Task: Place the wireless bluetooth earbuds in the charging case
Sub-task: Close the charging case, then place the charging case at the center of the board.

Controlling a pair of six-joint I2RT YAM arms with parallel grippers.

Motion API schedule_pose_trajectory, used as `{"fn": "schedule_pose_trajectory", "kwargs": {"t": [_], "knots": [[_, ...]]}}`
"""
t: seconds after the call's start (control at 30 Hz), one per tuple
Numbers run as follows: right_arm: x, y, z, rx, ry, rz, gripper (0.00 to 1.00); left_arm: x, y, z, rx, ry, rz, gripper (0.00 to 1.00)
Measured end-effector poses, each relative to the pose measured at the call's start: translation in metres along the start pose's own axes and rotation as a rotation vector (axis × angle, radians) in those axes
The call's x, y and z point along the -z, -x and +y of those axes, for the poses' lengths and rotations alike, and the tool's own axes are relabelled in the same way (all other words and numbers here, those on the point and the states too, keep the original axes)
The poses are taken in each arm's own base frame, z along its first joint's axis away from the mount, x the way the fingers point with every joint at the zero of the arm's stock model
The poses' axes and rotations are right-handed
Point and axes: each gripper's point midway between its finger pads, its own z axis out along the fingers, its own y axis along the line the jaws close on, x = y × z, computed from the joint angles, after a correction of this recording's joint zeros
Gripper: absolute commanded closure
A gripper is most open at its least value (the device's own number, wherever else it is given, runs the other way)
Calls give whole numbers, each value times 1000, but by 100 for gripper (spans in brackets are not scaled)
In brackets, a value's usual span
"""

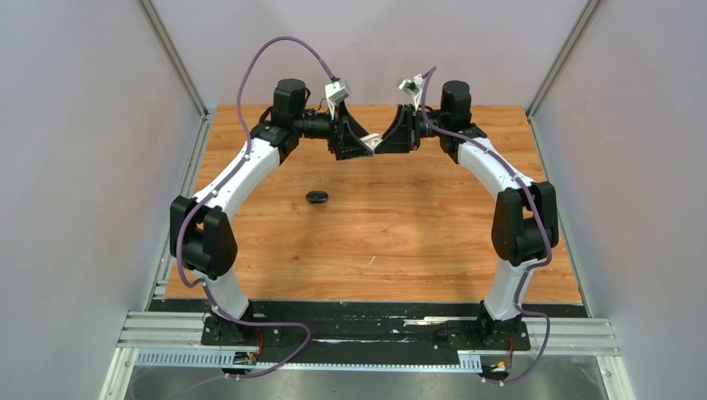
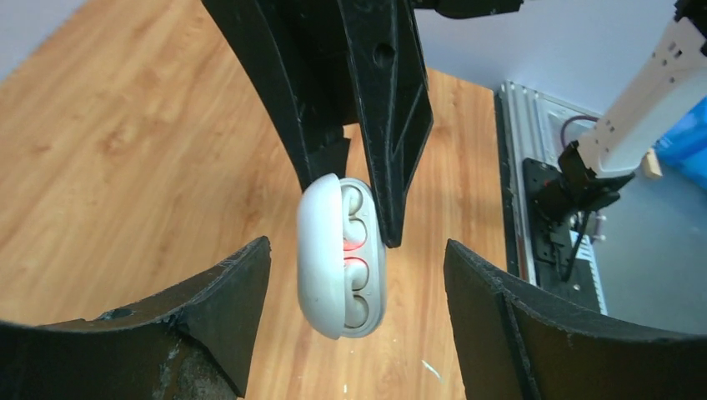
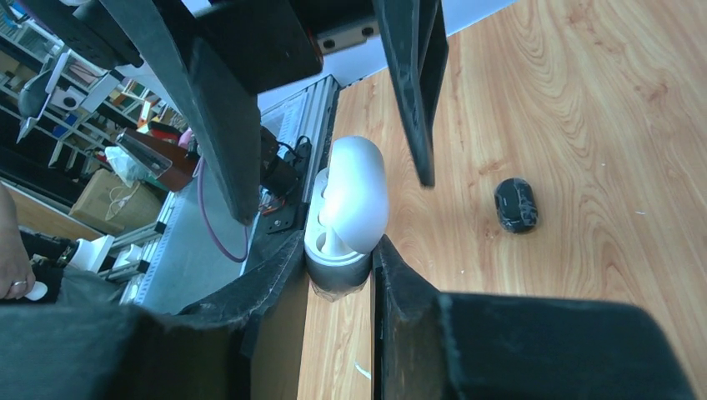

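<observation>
The white case (image 2: 321, 258) hangs above the desk (image 1: 417, 233), at the far middle where the two arms meet. The right tool (image 3: 338, 250) has it clenched: in the right wrist view both fingers press against the base half, one on each side, while the rounded lid stands up past the fingertips. The lid is swung open. In the left wrist view two white buds (image 2: 353, 202) sit in their wells in the base, one above the other, with a small red glow between them.

The left tool (image 2: 357, 250) is released. Its two fingers (image 2: 225, 292) stand wide apart on either side of the white case, and neither touches it. The case lies in the gap between them, a little nearer the finger on the left of that view. From above, the two tools face each other tip to tip, with the case between them.

A black case (image 1: 317, 197) lies closed on the desk, nearer the left arm and well apart from both tools.
</observation>
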Motion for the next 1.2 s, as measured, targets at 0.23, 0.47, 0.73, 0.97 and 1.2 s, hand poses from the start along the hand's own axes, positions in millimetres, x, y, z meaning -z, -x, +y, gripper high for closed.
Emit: {"fn": "schedule_pose_trajectory", "kwargs": {"t": [0.23,0.47,0.73,0.97,1.2], "knots": [[-2,3,-17,-33,-48,-24,100,-5,-22,-2,62,-70,59,25],[-6,6,-27,-127,-79,-49,100,0,-29,5,-53,-26,80,25],[0,5,-37,-143,-108,-61,100,20,-20,17,-191,210,57,8],[32,-67,-85,-341,-333,-60,100,70,23,61,-118,484,-28,0],[41,-147,-118,-582,-456,20,99,103,-47,96,212,735,16,0]]}}
